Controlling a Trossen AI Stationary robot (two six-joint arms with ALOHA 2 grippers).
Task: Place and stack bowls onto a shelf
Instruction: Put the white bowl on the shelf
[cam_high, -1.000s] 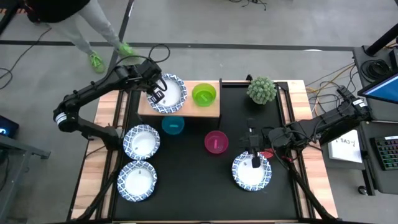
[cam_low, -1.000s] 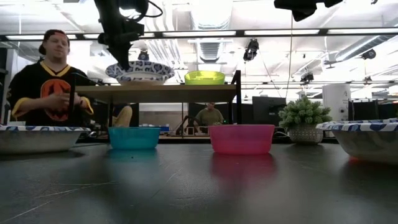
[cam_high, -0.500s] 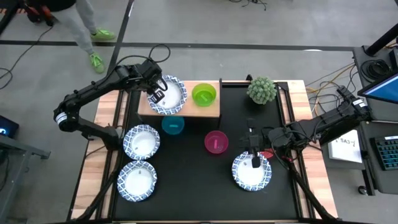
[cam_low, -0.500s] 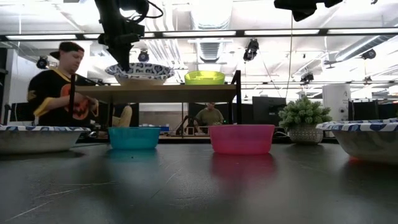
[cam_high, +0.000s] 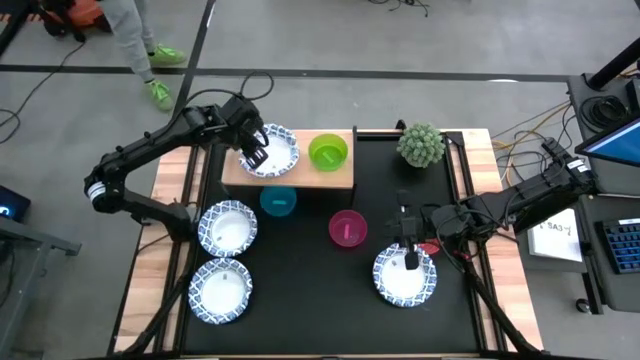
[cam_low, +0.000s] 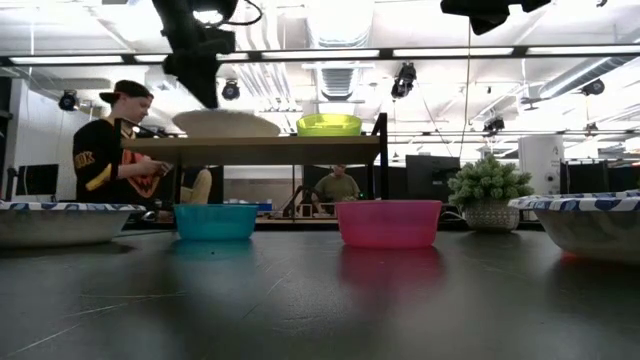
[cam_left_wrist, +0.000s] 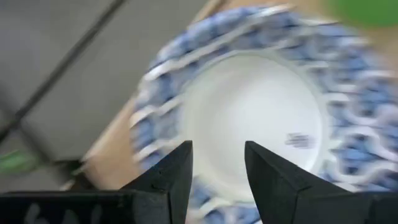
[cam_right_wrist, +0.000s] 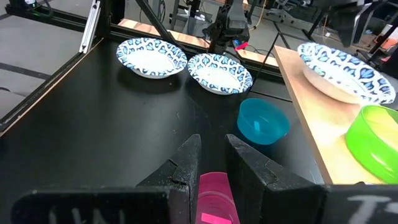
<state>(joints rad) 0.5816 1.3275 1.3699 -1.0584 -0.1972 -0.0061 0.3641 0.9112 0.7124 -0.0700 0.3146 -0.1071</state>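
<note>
A white bowl with a blue rim (cam_high: 280, 152) rests flat on the left end of the wooden shelf (cam_high: 300, 178), beside a green bowl (cam_high: 328, 152). My left gripper (cam_left_wrist: 217, 146) stands open just above that bowl's left rim, clear of it in the low view (cam_low: 205, 90). On the table stand a teal bowl (cam_high: 278, 201), a magenta bowl (cam_high: 347, 228) and three more white bowls (cam_high: 227, 227) (cam_high: 221, 290) (cam_high: 405, 275). My right gripper (cam_high: 410, 260) hovers high over the right one, its fingers a little apart with nothing between them (cam_right_wrist: 213, 143).
A spiky green plant (cam_high: 421, 145) stands at the table's far right. Something red (cam_high: 427, 247) shows under the right arm. A person (cam_low: 120, 150) stands beyond the table's far left. Bare black tabletop lies along the near edge, between the left and right white bowls.
My left gripper has opened and let go of the white bowl's left rim, tipping a little while staying in place. The bowl, tilted with that rim raised before, now lies flat on the shelf. The person behind has walked along.
</note>
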